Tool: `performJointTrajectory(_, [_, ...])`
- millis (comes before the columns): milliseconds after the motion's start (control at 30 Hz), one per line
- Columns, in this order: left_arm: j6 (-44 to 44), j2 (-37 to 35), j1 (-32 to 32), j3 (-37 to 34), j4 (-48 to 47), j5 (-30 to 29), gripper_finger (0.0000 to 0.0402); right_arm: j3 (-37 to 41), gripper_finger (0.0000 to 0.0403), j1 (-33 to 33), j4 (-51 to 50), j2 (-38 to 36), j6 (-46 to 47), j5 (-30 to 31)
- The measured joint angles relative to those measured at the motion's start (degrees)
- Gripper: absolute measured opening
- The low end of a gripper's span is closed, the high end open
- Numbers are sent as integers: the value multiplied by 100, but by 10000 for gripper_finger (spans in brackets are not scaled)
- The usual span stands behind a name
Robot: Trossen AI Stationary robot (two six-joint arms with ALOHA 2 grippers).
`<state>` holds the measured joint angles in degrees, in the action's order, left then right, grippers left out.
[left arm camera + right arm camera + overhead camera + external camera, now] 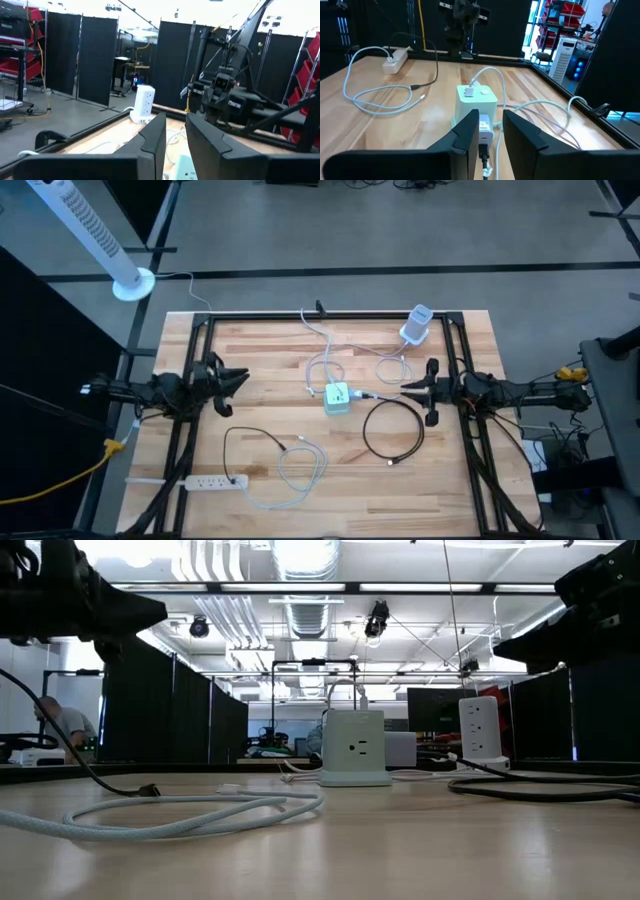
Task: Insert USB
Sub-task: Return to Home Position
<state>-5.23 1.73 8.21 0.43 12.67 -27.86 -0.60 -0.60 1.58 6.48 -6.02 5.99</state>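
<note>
Nearest the front edge of the table [460, 490], on the left arm's side, lies a white power strip [214, 481]; a thin dark cable [227, 445] starts at its end and curls toward the middle. Just beside it, a white cable [290, 806] rests in loose loops. Farther in, on the right arm's side, a black cable [366, 430] lies in a round loop flat on the wood. One end of it runs to a white adapter [485, 127] seated in the side of the pale green outlet cube [338, 397] — the side facing the right arm. The cube stands upright near the table's middle; a white USB plug [469, 92] sits in its top face, its lead arching away.

The left gripper [175, 120] and the right gripper [490, 115] are held level above the table on either side of the cube, pointing at each other. Each has its fingers parted with a clear gap and holds nothing. The right gripper is near the adapter but apart from it; the left gripper is well apart from the cube.

Beyond, close to the far edge on the right arm's side, a white outlet tower [417, 325] stands upright; a white lead trails from its base. Off the table, a white tower fan [85, 225] stands on the floor by the far left corner — and a person [65, 720] shows in the room behind, among dark screens.
</note>
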Motion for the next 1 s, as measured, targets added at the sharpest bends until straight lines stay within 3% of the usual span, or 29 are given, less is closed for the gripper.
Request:
performJointTrajectory(167, [1,67,0,0,-145,-1,64,0,78,0,-2,0,0,-2])
performJointTrajectory(267, [17,109,14,1,-906,-11,64,0,80,0,0,0,0,-1])
performJointTrajectory(1000, [22,400,22,0,-862,-4,64,0,44,2,28,0,0,3])
